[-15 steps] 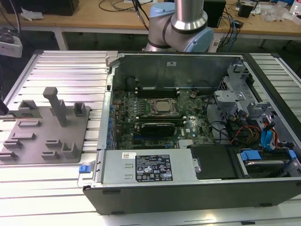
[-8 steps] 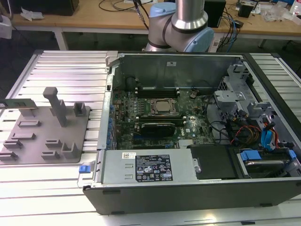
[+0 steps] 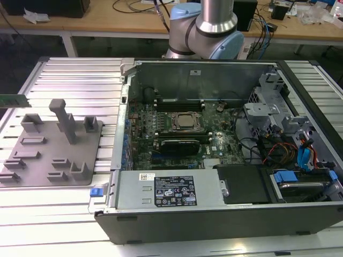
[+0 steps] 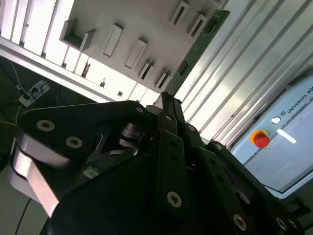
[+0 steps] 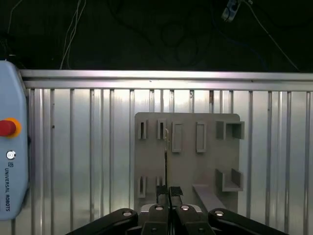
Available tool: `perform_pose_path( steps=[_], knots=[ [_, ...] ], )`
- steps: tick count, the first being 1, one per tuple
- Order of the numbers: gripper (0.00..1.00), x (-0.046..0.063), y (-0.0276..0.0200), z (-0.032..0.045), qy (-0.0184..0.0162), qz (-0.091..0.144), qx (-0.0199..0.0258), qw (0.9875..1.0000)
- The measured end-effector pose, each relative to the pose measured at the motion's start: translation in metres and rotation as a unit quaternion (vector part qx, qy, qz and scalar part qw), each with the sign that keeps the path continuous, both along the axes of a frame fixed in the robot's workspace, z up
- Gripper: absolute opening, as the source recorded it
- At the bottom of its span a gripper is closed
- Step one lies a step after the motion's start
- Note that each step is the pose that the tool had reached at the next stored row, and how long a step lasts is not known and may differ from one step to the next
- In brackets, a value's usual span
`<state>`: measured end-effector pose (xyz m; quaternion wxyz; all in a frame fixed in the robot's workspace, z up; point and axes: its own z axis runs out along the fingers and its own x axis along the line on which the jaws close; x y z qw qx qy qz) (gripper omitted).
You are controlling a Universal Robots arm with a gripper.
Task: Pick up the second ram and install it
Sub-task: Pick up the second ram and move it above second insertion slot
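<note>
The second ram [image 4: 197, 47] is a slim green circuit-board stick. It juts out from between my gripper's [image 4: 164, 101] black fingers, which are shut on one end of it. In the first wrist view the ram [image 5: 167, 155] shows edge-on as a thin line rising from the gripper [image 5: 169, 191], above the grey holder tray [image 5: 188, 164]. One green end of the ram [image 3: 13, 100] hangs at the exterior view's far left, above and left of the tray [image 3: 51, 160]. The motherboard [image 3: 177, 131], with its long black memory slots [image 3: 179, 107], lies in the open computer case to the right.
The tray carries upright posts [image 3: 65, 120] and small slotted holders. A teach pendant with a red button [image 5: 8, 127] lies on the slatted metal table [image 5: 83, 147]. The case's walls [image 3: 214, 219], power supply [image 3: 171, 190], drive cage [image 3: 268, 112] and cables surround the motherboard. The arm's base [image 3: 206, 29] stands behind the case.
</note>
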<state>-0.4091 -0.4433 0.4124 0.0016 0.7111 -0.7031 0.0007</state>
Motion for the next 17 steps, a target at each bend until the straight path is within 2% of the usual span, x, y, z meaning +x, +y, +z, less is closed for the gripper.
perform_pose_path(
  steps=[8,13,17],
  knots=[
    [0.09,0.0,0.0002,0.0368,0.0,0.0,0.0,1.0],
    [0.09,0.0,0.0002,0.0385,0.0,0.0,0.0,1.0],
    [0.09,0.012,0.0002,0.0385,0.0,0.0,0.0,1.0]
  ],
)
